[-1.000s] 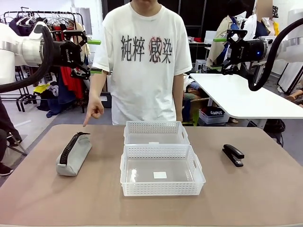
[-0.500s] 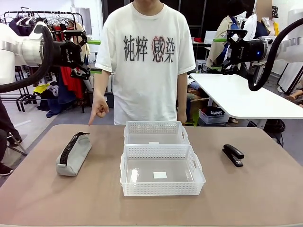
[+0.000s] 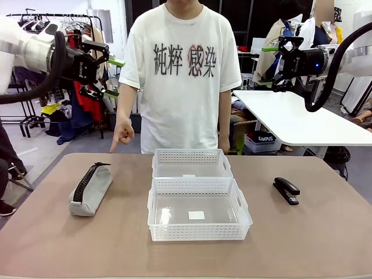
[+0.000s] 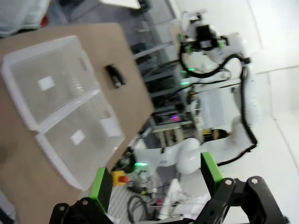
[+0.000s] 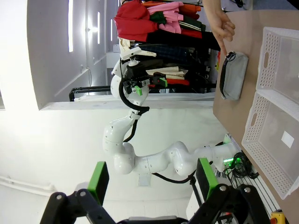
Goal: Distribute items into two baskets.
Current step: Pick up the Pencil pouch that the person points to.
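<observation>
**Nothing sorted yet: both baskets empty, both items on the table**

The table [image 3: 325, 244] carries everything the task needs, and a person [image 3: 186, 81] in a white printed T-shirt stands at its far side. One hand [image 3: 122, 135] hangs over the far left edge with the forefinger pointing down, toward the far end of the pouch.

Both robot arms are held high and well back from the work. The left gripper [image 3: 113, 77] hovers up at the left with its jaws spread wide and nothing between them. The right gripper [image 3: 269, 66] is up at the right, equally spread and empty.

The nearer basket [image 3: 199, 232] sits in the middle of the table on the robot's side. It holds nothing but a small white label on its floor. The other basket [image 3: 192, 156] stands directly behind it, toward the person, apparently touching it, and is also empty.

The grey pouch [image 3: 91, 189] lies on the table well left of the baskets, zipper up. The black stapler [image 3: 286, 190] lies to their right, apart from them.

By my reading the task has not begun. Both items must be picked up and dropped in, and the pointing finger suggests the pouch goes first.
</observation>
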{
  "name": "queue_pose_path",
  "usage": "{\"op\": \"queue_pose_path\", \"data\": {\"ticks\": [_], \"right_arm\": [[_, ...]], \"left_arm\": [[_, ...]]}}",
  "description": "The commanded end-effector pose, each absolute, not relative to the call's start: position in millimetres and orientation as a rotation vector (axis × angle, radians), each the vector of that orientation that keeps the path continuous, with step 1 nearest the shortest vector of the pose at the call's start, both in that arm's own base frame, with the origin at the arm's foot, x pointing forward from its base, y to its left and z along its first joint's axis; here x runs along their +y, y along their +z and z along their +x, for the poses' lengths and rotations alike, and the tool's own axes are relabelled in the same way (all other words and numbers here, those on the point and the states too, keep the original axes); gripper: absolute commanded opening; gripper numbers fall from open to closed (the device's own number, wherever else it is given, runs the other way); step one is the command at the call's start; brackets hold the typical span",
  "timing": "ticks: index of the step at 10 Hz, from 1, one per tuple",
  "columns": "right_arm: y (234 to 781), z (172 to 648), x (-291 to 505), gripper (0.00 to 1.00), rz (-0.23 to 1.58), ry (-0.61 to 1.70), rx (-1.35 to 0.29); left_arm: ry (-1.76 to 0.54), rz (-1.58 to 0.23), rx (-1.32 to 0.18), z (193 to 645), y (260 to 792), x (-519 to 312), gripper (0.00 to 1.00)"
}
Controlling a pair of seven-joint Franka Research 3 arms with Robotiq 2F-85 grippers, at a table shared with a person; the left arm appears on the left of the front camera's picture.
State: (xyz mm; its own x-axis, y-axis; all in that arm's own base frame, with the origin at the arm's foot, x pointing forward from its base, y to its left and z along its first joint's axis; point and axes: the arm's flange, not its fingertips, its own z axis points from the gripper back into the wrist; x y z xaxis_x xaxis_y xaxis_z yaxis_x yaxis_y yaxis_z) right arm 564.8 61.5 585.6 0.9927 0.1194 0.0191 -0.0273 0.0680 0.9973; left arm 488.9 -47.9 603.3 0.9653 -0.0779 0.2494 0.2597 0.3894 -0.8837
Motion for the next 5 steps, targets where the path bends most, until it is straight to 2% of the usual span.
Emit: {"op": "queue_pose_path", "data": {"ticks": [1, 3, 5], "right_arm": [[587.1, 563.7, 61.8, 1.0, 1.501, 0.114, 0.073], [587.1, 563.7, 61.8, 1.0, 1.501, 0.114, 0.073], [587.1, 563.7, 61.8, 1.0, 1.501, 0.114, 0.073]], "left_arm": [[-0.187, -0.918, -0.232, 493.8, 617.7, -50.6, 1.0], [-0.16, -0.736, -0.221, 498.0, 622.2, -47.5, 1.0], [-0.145, -0.662, -0.211, 501.0, 618.6, -48.7, 1.0]]}}
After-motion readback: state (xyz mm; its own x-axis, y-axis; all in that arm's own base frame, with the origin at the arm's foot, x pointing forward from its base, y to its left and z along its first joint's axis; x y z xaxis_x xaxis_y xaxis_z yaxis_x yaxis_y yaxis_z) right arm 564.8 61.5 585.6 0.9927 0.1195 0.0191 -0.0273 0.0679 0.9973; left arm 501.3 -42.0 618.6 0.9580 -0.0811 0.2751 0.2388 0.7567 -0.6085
